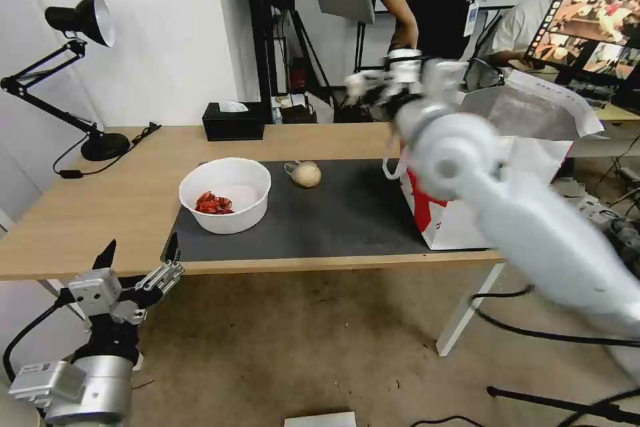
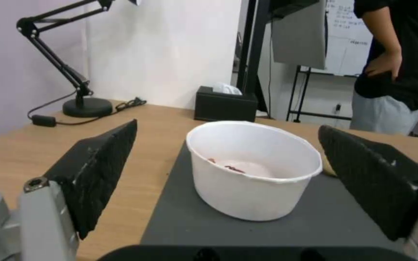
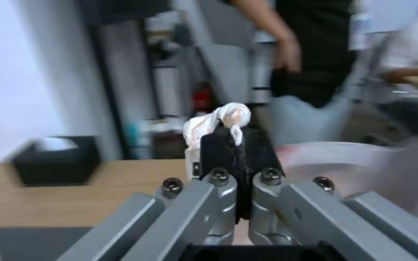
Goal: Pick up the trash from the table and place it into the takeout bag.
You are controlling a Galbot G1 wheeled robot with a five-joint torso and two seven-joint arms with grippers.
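A white round bowl (image 1: pixel 225 195) with red shell scraps stands on the dark grey mat (image 1: pixel 347 213) of the light-wood table (image 1: pixel 100 213). A beige ball in clear wrap (image 1: pixel 306 174) lies just right of the bowl. The red-and-white takeout bag (image 1: pixel 460 217) stands open at the mat's right end. My right gripper (image 1: pixel 360 85) is raised above the table near the bag's left side, shut (image 3: pixel 238 143) on a crumpled white tissue (image 3: pixel 216 121). My left gripper (image 1: pixel 137 267) hangs open above the table's front edge, facing the bowl (image 2: pixel 255 170).
A black tissue box (image 1: pixel 233 121) sits at the table's back edge, and a black desk lamp (image 1: pixel 100 143) stands at the back left. A person stands behind the table. Cables lie on the floor at the right.
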